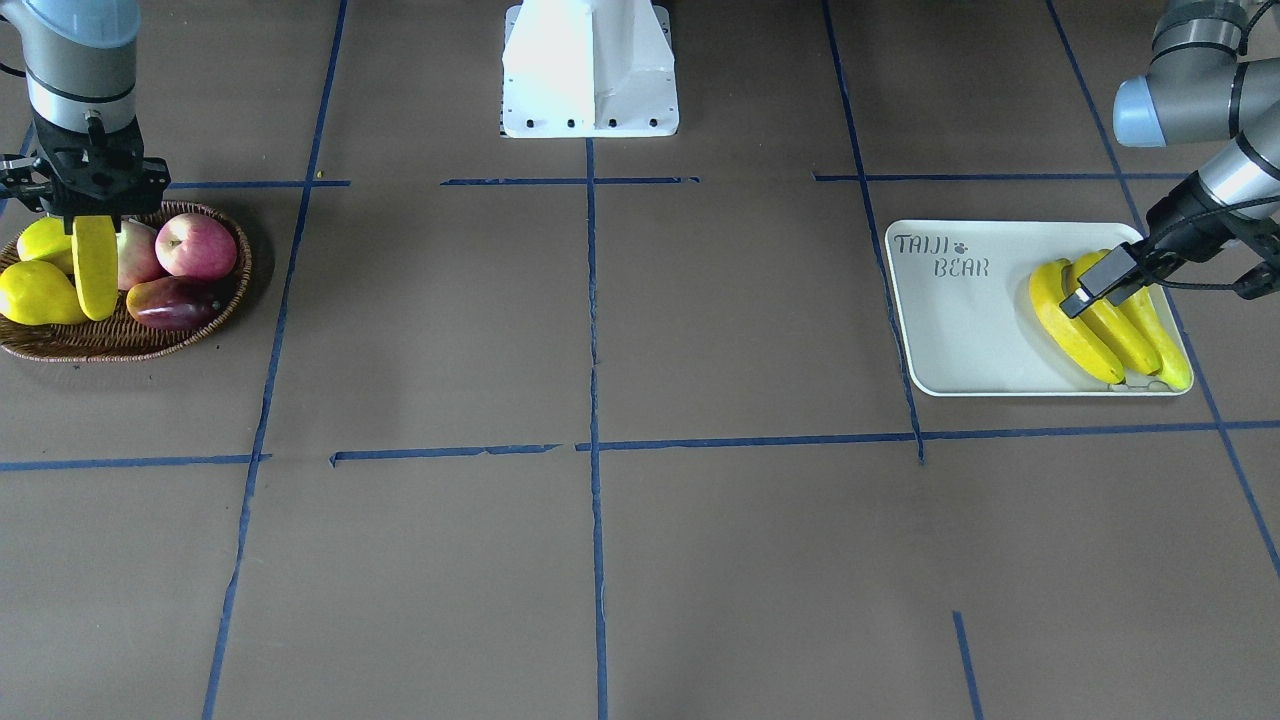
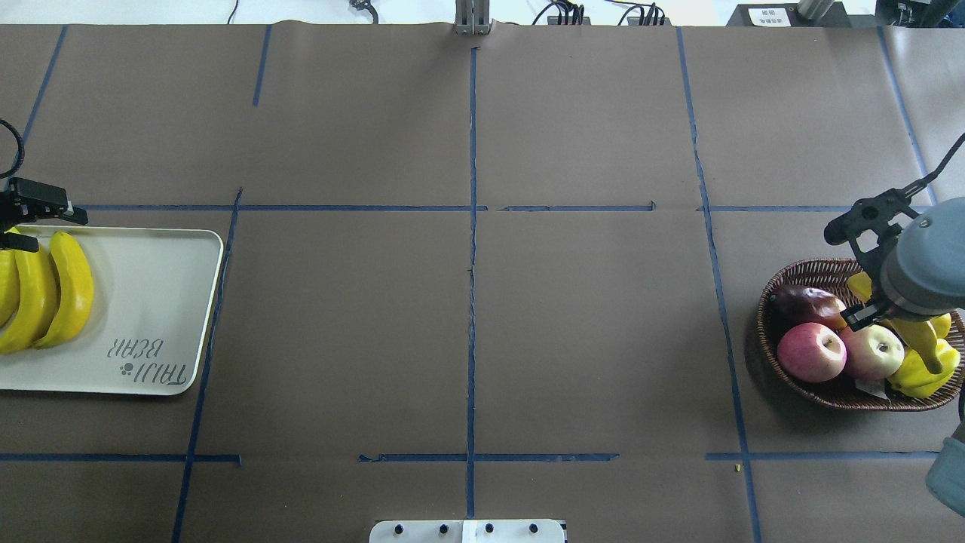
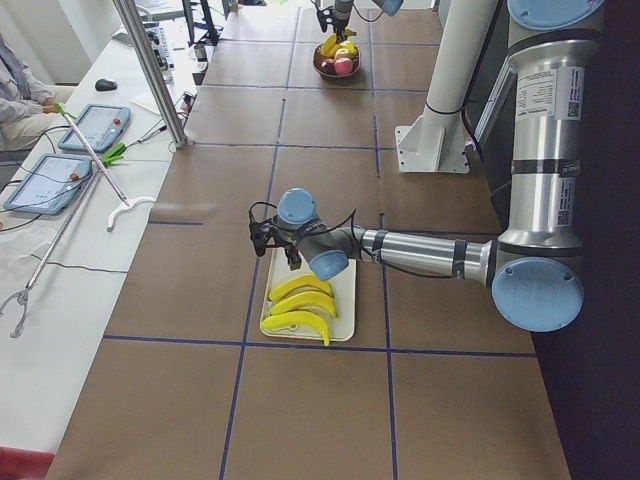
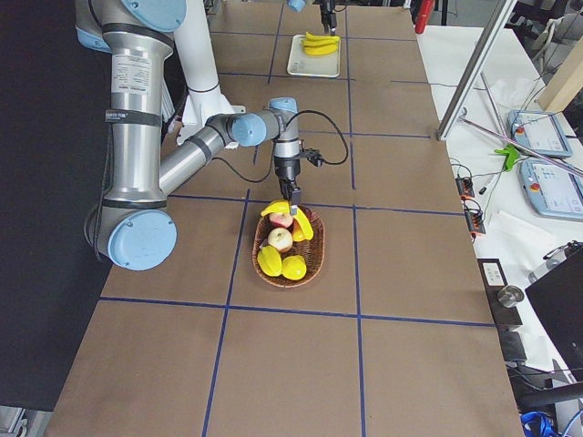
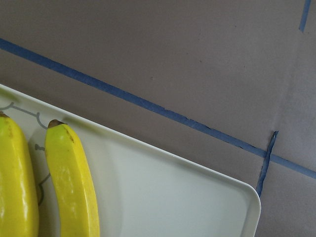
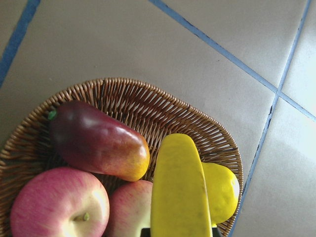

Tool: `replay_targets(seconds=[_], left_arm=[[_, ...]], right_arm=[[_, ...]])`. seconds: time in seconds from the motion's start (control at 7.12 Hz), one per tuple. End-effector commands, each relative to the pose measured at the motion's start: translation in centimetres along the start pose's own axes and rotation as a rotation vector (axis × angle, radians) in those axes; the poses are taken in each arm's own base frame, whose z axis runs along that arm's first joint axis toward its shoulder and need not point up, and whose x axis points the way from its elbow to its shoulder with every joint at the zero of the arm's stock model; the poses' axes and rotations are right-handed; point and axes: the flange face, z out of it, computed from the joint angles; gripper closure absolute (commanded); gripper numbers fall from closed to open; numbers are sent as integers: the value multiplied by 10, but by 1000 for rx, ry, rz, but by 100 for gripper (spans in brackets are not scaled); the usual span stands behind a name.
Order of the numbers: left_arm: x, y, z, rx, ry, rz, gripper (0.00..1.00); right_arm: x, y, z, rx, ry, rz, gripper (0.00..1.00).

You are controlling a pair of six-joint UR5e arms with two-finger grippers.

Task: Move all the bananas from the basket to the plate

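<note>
Count: three bananas [image 2: 45,294] on the plate [image 2: 151,302], a fourth in the right gripper [image 1: 93,212].

At the left edge of the table [image 2: 482,339] lies the plate, its lettered corner toward the robot, with the three bananas side by side on the half away from the lettering. The left gripper [image 1: 1098,280] hangs above them. Its jaws stand fully open, and nothing shows in its hold. At the table's right edge sits the basket [image 2: 767,317] with two red apples [image 2: 811,351], a dark mango-like fruit [image 2: 805,303] and yellow fruit [image 2: 921,373]. Over it, the right gripper is clamped on the middle of the fourth banana [image 1: 96,268], which lies crosswise in the grip. Whether it touches the fruit cannot be told.
</note>
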Motion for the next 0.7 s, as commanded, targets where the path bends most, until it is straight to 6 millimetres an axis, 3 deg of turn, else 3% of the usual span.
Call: replay_targets(seconds=[0.0,0.42,0.56], left_arm=[[16,3,-5,6,35,39,0],[31,16,-6,13,123,137,0],[50,18,1,0,138,160,0]], right_arm=[[21,-6,-53,39,-193,74,100],[-5,-34,-102,121,-433,104,100],[-16,-54,-107,180,-516,173,100]])
